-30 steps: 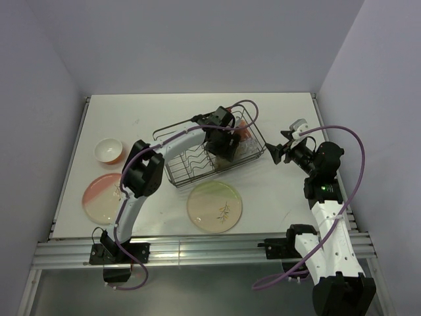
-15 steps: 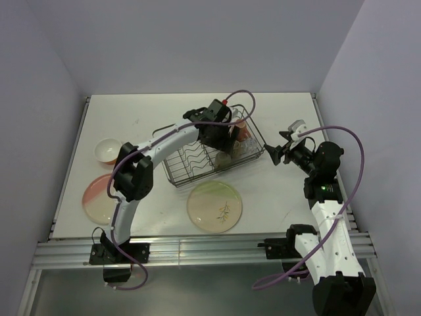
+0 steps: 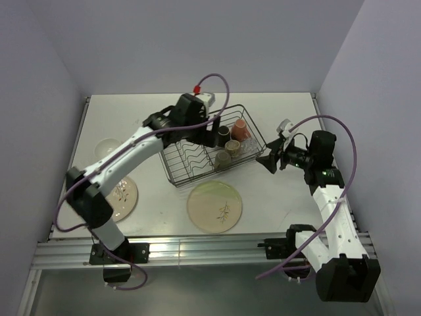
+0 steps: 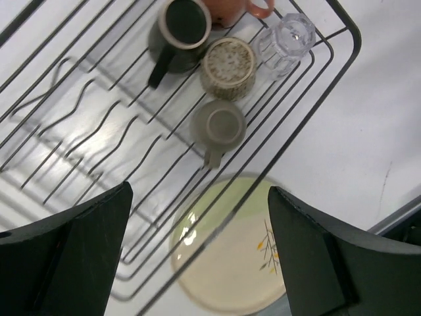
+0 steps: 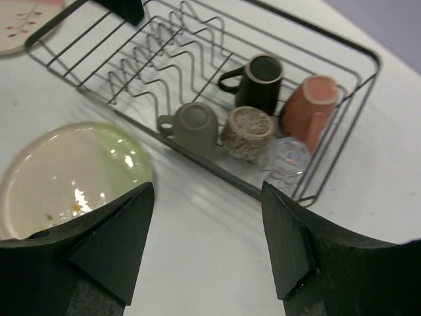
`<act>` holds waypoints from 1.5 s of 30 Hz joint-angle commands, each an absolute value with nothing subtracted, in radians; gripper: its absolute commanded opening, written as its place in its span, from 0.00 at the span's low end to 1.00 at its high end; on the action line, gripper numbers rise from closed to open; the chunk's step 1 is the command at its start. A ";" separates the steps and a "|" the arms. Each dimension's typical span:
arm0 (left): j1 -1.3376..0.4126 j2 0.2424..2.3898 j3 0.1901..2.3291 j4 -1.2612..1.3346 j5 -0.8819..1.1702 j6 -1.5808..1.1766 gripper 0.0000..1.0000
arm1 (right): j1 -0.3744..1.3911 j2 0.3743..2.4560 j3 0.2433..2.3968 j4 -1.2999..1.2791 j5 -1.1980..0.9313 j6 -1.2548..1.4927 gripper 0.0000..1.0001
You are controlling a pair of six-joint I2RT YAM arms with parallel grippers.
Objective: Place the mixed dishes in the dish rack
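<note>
The dish rack point(image 3: 191, 158) is a black wire basket at mid-table. At its right end stand a dark mug point(image 3: 223, 132), a pink mug point(image 3: 241, 128), a speckled brown mug point(image 3: 235, 147), an olive mug point(image 3: 222, 160) and a clear glass point(image 4: 289, 38). The green-tinted plate point(image 3: 214, 206) lies flat in front of the rack. The pink-tinted plate point(image 3: 125, 196) lies at the left, partly under my left arm. The bowl point(image 3: 105, 147) shows faintly at the far left. My left gripper point(image 3: 209, 135) hovers open and empty above the rack. My right gripper point(image 3: 268, 161) is open and empty just right of the rack.
Grey walls enclose the white table point(image 3: 283, 118) on three sides. A metal rail point(image 3: 210, 250) runs along the near edge. Wavy plate dividers point(image 4: 99, 125) fill the rack's left half. The left arm's purple cable point(image 3: 223, 89) arcs above the rack.
My left gripper has risen out of the rack's right end and moved back to the left, uncovering the mugs. Its elbow swung far left over the pink plate. My right gripper moved slightly toward the rack.
</note>
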State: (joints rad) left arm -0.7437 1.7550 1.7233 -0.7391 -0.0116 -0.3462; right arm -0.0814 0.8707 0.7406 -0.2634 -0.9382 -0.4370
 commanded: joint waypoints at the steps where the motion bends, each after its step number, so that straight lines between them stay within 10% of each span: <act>1: -0.706 1.513 1.574 -0.641 -0.097 -0.416 0.91 | -0.029 0.908 0.796 -0.428 -1.016 -0.469 0.72; 16: -0.515 0.711 0.730 -0.242 0.027 -0.756 0.97 | 0.351 0.984 0.635 -0.394 -0.697 -0.333 0.62; 30: -0.534 0.687 0.643 -0.334 0.225 -0.765 0.91 | 0.620 1.223 0.745 -0.489 -0.554 -0.583 0.63; 45: -0.655 0.646 0.531 -0.313 0.172 -0.862 0.88 | 0.980 0.960 0.556 -0.529 -0.599 -1.114 0.61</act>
State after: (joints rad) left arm -0.6407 0.6724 0.5396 -0.3573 0.1944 -0.8185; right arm 0.8715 0.9672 0.6209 -0.5957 -0.6613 -1.0763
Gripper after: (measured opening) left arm 0.881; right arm 0.622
